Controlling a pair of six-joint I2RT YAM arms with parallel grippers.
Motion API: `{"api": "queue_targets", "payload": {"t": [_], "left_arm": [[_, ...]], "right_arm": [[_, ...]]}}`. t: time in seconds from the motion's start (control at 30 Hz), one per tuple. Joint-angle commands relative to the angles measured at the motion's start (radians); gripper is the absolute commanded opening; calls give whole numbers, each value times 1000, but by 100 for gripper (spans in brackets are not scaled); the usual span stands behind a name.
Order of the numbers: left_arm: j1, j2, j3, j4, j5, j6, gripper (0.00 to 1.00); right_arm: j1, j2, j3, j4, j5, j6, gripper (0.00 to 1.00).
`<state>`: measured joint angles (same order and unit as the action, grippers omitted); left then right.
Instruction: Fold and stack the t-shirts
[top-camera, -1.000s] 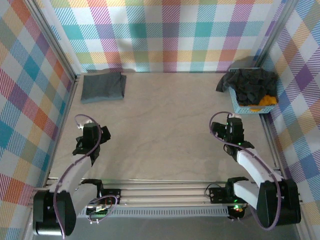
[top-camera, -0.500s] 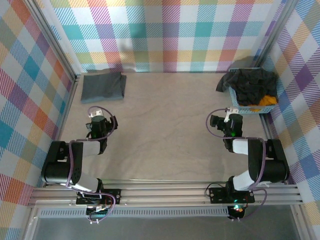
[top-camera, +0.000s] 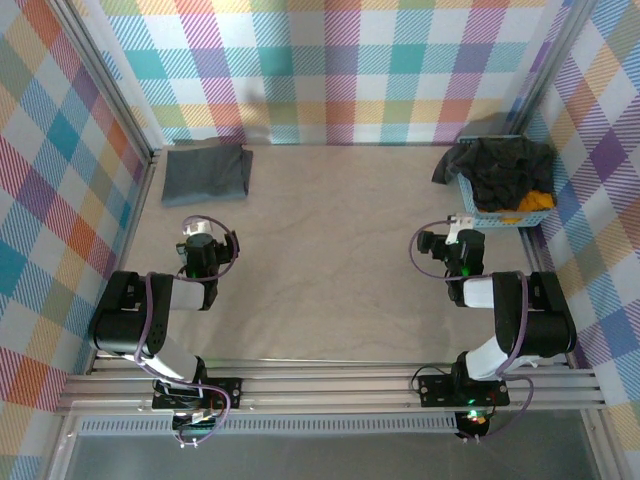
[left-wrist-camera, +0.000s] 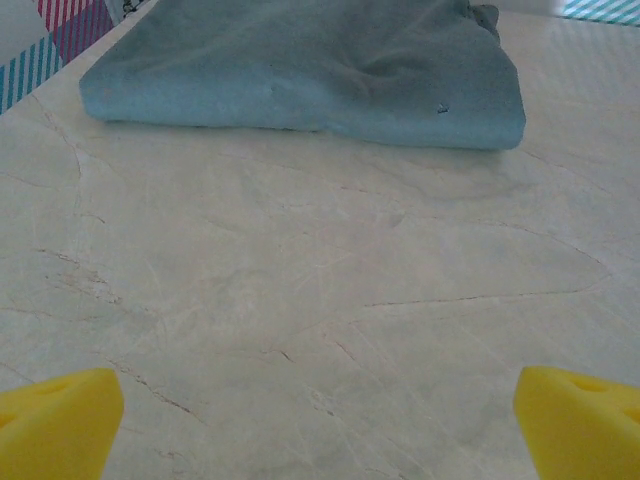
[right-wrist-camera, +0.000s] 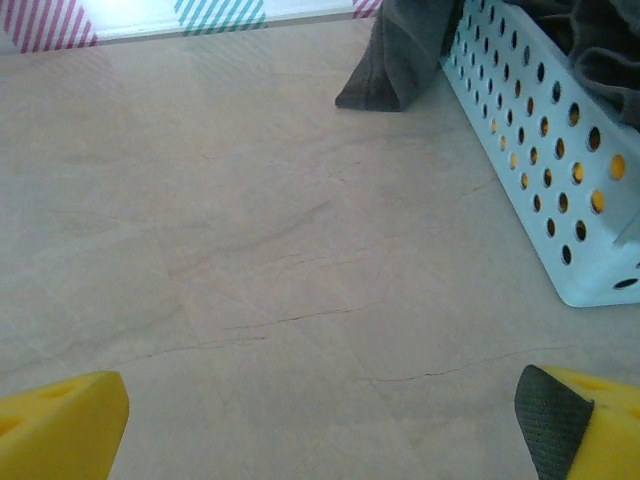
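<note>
A folded dark grey t-shirt (top-camera: 206, 172) lies flat at the table's back left corner; the left wrist view has it (left-wrist-camera: 320, 75) straight ahead. Several unfolded dark t-shirts (top-camera: 505, 168) and an orange-yellow one (top-camera: 532, 203) fill the basket at the back right, one dark sleeve (right-wrist-camera: 400, 55) hanging over its side to the table. My left gripper (top-camera: 203, 243) stands open and empty, a short way in front of the folded shirt. My right gripper (top-camera: 463, 245) is open and empty too, just in front of the basket. Yellow fingertips (left-wrist-camera: 60, 420) (right-wrist-camera: 60, 420) frame bare table.
The light blue perforated basket (right-wrist-camera: 545, 170) stands at the right, against the checked side wall (top-camera: 600, 150). Checked walls close in the marble table (top-camera: 330, 250) at back, left and right. A metal rail (top-camera: 330, 385) runs along the near edge.
Both arms have reached slightly further out, and the grippers moved a little toward the back of the table. Both grippers stayed open. The shirts have not moved.
</note>
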<state>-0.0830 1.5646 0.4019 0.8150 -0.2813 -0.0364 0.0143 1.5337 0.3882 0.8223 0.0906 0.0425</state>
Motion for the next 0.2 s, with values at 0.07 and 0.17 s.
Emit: {"api": "queue_targets", "payload": {"t": [0.07,0.17], "left_arm": [[-11,-4,-8,37,-15,12,100],[-11,-4,-7,35,-15,14,100]], "right_arm": [[-5,5,26,4,-94,-32,100],[-4,3,18,18,-95,-32,100]]}}
